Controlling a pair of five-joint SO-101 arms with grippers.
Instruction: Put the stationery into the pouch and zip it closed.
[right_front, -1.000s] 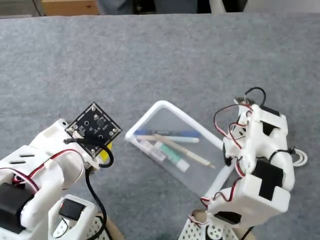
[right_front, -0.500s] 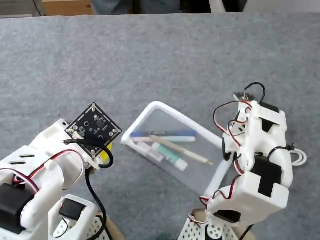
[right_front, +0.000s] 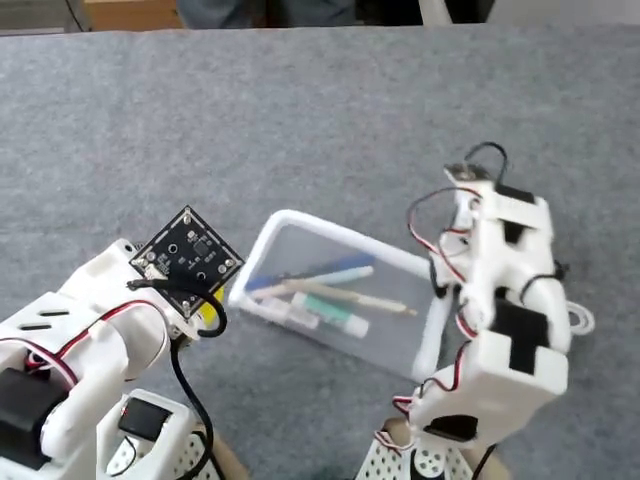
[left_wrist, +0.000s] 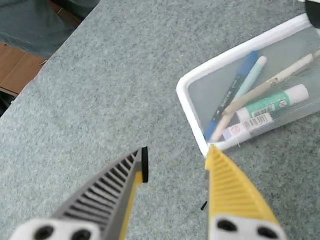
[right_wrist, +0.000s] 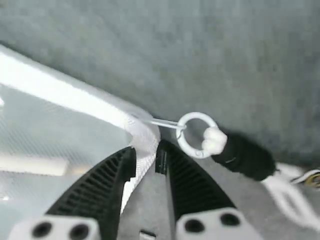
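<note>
Pouch (right_front: 395, 338) edge in right pincer (right_wrist: 146, 150), barcode-labelled white tube (left_wrist: 247, 126) inside

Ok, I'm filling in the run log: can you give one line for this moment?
left gripper open, near pouch corner | right gripper shut on pouch edge | stationery inside pouch

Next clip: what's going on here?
The right gripper has its jaws closed on the white edge of the pouch, next to the zip's ring pull. The stationery already lies inside. The left gripper hangs open beside the pouch's other end.
</note>
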